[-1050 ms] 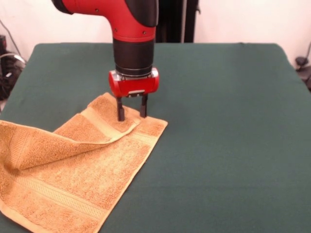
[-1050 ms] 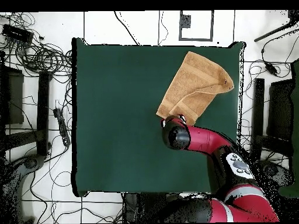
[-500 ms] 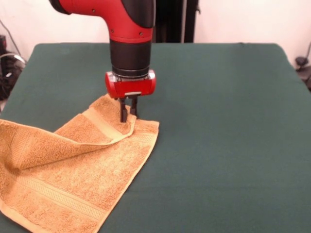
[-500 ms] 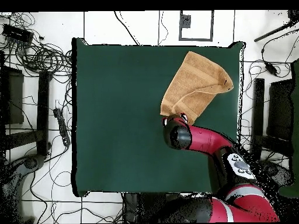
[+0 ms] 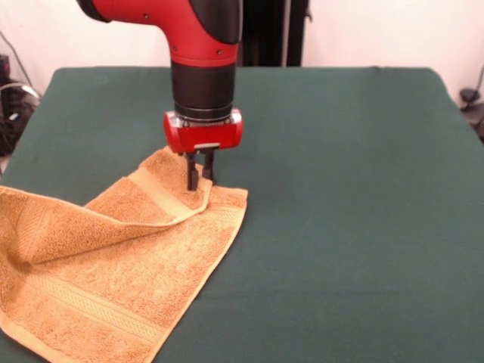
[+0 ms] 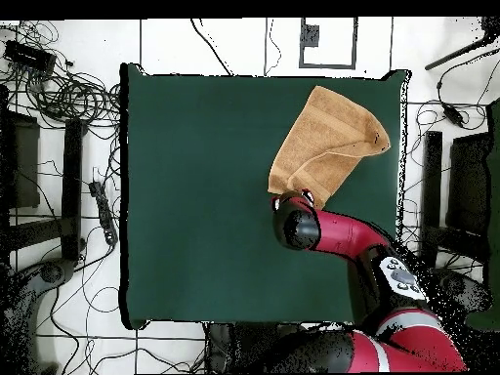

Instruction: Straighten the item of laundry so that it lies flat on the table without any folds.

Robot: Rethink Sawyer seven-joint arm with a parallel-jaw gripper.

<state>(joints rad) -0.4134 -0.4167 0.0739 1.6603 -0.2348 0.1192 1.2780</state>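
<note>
We see our gripper (image 5: 200,180) standing straight down on the far corner of the golden-orange towel (image 5: 113,265), its two dark fingers (image 5: 192,175) pinched together on a small raised ridge of the folded-over flap. The towel lies at one side of the dark green table (image 5: 348,197), near its front corner in the front view, with one end doubled back over the rest so a paler woven band (image 5: 159,195) runs diagonally across the upper layer; from overhead the towel (image 6: 327,146) sits close to the table's edge, just beyond the red arm (image 6: 342,239)
</note>
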